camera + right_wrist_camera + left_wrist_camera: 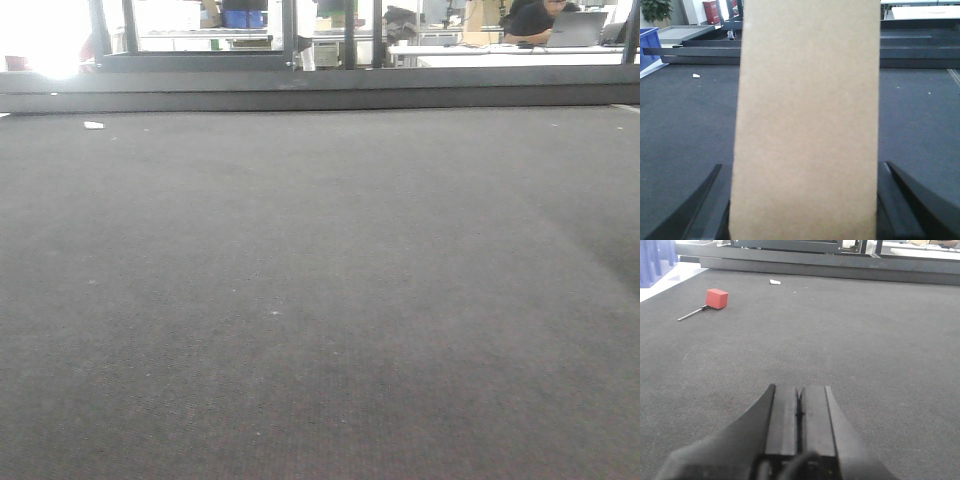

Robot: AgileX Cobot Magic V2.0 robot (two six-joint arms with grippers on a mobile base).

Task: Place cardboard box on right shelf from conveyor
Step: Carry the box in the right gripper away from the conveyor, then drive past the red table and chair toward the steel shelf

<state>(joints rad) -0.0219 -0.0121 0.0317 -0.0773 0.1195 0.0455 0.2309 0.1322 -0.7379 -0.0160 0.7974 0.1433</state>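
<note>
Blocking right gripper (802, 172), cardboard box (807, 115), seemingly clamped, red block (716, 298) on conveyor (320, 300)

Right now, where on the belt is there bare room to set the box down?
The belt is bare across its middle, up to the far rail. The far left is busier: a red block with a rod and a white scrap. The box sits in the right gripper, hiding what lies straight ahead.
</note>
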